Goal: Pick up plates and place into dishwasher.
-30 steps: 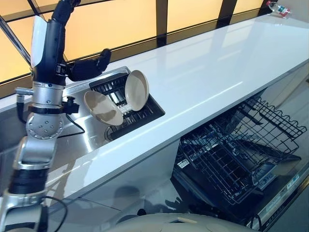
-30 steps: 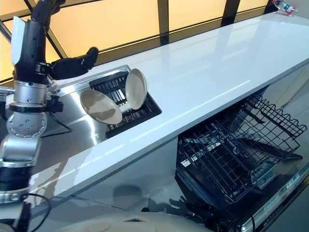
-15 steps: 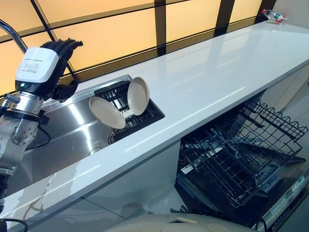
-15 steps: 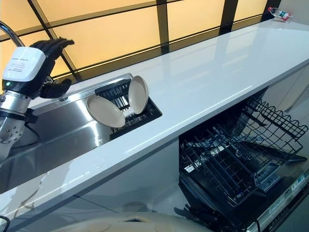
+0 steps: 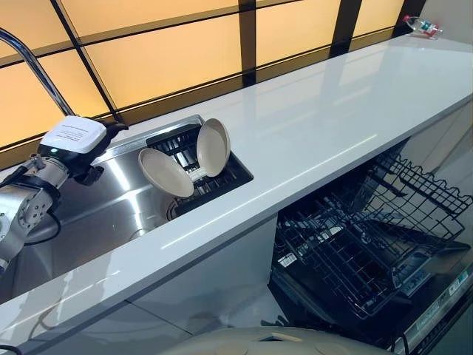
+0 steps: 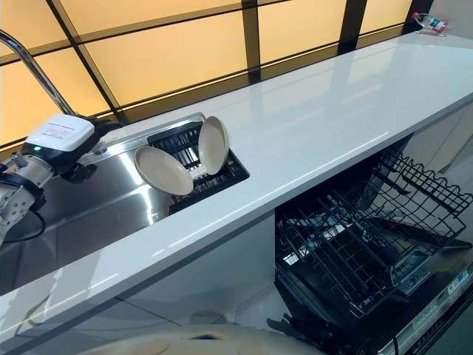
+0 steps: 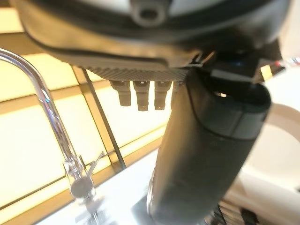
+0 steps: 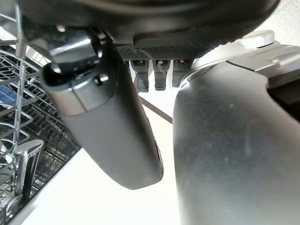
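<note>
Over by the sink (image 5: 111, 214), both beige plates (image 5: 164, 171) stand in the drying rack (image 5: 222, 174); the dishwasher rack (image 5: 369, 237) is empty. Left hand (image 5: 92, 140) hovers near, fingers (image 7: 140, 96) relaxed, holding nothing; right hand (image 8: 117, 126) likewise.

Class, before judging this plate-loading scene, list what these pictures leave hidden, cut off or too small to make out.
1. Left hand: in the eye views its white-covered back faces the camera, hiding the fingers.
2. Drying rack: the two plates standing in it hide the slots behind them.
3. Dishwasher door: its near end is cut off by the eye view's lower edge.
4. Small object at the counter's far end: too small to identify.
</note>
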`<state>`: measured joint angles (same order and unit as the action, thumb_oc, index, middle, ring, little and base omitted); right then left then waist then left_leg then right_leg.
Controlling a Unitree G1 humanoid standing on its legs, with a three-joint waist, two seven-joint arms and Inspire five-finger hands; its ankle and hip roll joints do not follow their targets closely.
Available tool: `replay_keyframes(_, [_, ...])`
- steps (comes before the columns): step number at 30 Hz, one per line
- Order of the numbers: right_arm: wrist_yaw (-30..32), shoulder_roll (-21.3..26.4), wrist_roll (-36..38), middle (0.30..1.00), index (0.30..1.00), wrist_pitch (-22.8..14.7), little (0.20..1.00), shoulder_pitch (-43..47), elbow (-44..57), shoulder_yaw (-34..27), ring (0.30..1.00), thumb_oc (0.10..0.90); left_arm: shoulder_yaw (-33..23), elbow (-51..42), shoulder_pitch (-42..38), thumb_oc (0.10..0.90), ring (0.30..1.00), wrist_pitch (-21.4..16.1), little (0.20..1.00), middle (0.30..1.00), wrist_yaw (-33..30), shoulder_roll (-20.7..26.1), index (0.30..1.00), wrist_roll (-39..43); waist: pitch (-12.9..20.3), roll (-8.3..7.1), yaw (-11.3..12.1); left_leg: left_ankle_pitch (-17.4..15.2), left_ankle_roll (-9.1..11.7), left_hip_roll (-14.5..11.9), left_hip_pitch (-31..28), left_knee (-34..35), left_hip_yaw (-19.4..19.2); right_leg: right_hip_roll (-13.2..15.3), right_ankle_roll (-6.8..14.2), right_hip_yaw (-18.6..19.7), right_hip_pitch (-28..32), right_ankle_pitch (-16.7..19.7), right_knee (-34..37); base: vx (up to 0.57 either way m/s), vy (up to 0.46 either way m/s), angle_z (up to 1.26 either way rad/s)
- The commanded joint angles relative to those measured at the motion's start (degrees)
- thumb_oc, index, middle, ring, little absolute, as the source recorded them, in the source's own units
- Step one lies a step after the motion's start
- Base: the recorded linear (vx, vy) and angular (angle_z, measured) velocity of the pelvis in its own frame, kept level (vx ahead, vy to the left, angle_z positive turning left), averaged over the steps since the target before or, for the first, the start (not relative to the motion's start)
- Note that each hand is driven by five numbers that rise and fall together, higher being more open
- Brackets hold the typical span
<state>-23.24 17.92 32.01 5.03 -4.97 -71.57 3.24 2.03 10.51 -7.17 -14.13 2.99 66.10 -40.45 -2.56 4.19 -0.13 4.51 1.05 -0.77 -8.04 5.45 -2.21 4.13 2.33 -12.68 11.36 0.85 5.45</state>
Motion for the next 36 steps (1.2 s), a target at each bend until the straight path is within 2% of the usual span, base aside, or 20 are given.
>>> replay_keyframes(1, [-4.1,-1.1,-0.9,0.900,0.900,0.9,0.900,3.6,-0.7,0.4,0.900,0.800,-4.3,2.4,-12.9,0.800,0.900,0.6,0.900,0.900,-0.2,6.0,0.900,-0.1,-2.0,1.34,-0.5,-7.3,-2.7,4.8,-3.0,-0.5,-5.1,-2.4,1.8,-0.1,-0.7,-0.4,-0.5,0.00,0.000,0.00])
replay_keyframes(12, [-4.0,-0.9,-1.2,0.900,0.900,1.7,0.900,4.1,-0.5,1.1,0.900,0.800,2.7,5.8,-19.4,0.800,0.900,0.2,0.900,0.900,0.3,5.1,0.900,-0.1,-1.9,1.27,-1.4,-7.4,-2.8,4.6,-3.2,-0.5,-5.8,-2.5,1.9,0.7,-0.8,-0.2,-0.5,0.00,0.001,-0.01])
replay_keyframes(21, [-3.9,-1.0,-1.2,0.900,0.900,2.0,0.900,4.3,-0.6,1.5,0.900,0.800,7.9,7.6,-23.5,0.800,0.900,0.6,0.900,0.900,0.5,3.7,0.900,-3.9,-1.6,1.19,-2.2,-7.4,-2.8,4.6,-3.2,-0.5,-6.3,-2.7,2.0,1.3,-1.0,-0.1,-0.5,0.00,0.001,-0.01])
replay_keyframes(28, [-3.5,-1.0,-1.3,0.900,0.900,2.2,0.900,4.4,-0.4,1.6,0.900,0.800,11.7,7.5,-26.3,0.800,0.900,0.1,0.900,0.900,3.7,3.1,0.900,-8.1,-1.7,1.11,-2.6,-7.4,-2.8,4.5,-3.2,-0.5,-6.7,-2.7,2.1,1.7,-1.1,0.1,-0.5,0.00,0.003,-0.04])
replay_keyframes(36, [-3.7,-0.9,-1.6,0.900,0.900,2.3,0.900,4.5,-0.5,1.1,0.900,0.800,14.1,6.8,-28.0,0.800,0.900,0.0,0.900,0.900,6.9,2.7,0.900,-9.1,-1.7,1.07,-2.9,-7.4,-2.8,4.5,-3.1,-0.5,-6.8,-2.9,2.1,2.0,-1.3,0.1,-0.5,0.00,0.000,0.00])
